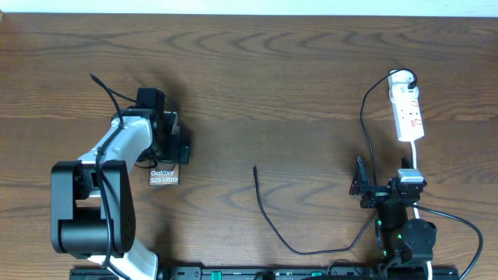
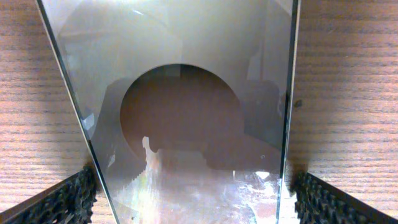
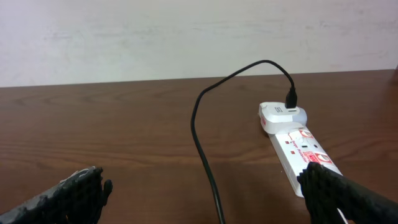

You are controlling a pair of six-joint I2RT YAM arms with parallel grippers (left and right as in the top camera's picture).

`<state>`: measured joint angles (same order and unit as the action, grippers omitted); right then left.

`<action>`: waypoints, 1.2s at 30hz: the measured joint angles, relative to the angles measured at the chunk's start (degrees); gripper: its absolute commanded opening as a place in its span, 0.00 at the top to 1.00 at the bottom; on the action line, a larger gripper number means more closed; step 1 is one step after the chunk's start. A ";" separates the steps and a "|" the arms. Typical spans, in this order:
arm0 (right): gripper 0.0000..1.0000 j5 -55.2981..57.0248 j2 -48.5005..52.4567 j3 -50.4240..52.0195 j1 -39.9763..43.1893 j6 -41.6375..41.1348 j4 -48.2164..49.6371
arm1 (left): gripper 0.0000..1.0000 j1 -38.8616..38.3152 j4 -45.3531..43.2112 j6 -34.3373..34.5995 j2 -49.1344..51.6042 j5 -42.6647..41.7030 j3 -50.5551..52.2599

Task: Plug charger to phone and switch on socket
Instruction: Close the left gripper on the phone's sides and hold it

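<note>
The phone [image 1: 164,176], brown-bronze with white "Galaxy S25 Ultra" lettering, lies flat on the table at the left. My left gripper [image 1: 173,146] is over its far part. In the left wrist view the phone [image 2: 186,124] fills the space between the fingers of the left gripper [image 2: 196,202], which is open and straddles it, with a small gap at the right edge. The charger cable [image 1: 268,222] lies loose, its tip [image 1: 255,167] at mid-table. The white socket strip [image 1: 409,109] is at the far right. My right gripper [image 1: 387,189] is open and empty just before it; the cable [image 3: 202,143] runs between its fingers [image 3: 205,199].
A white adapter [image 3: 283,115] with the black cable plugged in sits at the strip's [image 3: 301,152] far end. The strip's white cord [image 1: 415,159] runs toward the right arm's base. The table's far edge meets a pale wall.
</note>
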<state>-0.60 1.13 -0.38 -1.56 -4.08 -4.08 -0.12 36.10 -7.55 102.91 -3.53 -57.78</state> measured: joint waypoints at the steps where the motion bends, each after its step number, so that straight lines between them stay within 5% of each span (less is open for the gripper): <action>1: 0.01 0.00 0.00 0.00 0.00 0.00 0.00 | 0.02 0.00 -0.31 0.00 -0.22 0.00 0.28; 31: 0.01 0.00 0.00 0.00 0.00 0.00 0.02 | 0.05 0.00 -0.55 -0.02 -0.44 -0.22 0.55; 36: 0.01 0.00 0.00 0.00 0.00 0.00 0.02 | 0.12 0.00 -0.50 -0.07 -0.44 -0.22 0.55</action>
<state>-0.60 1.13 -0.38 -1.56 -4.08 -4.05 -0.12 35.59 -7.62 102.48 -3.75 -57.23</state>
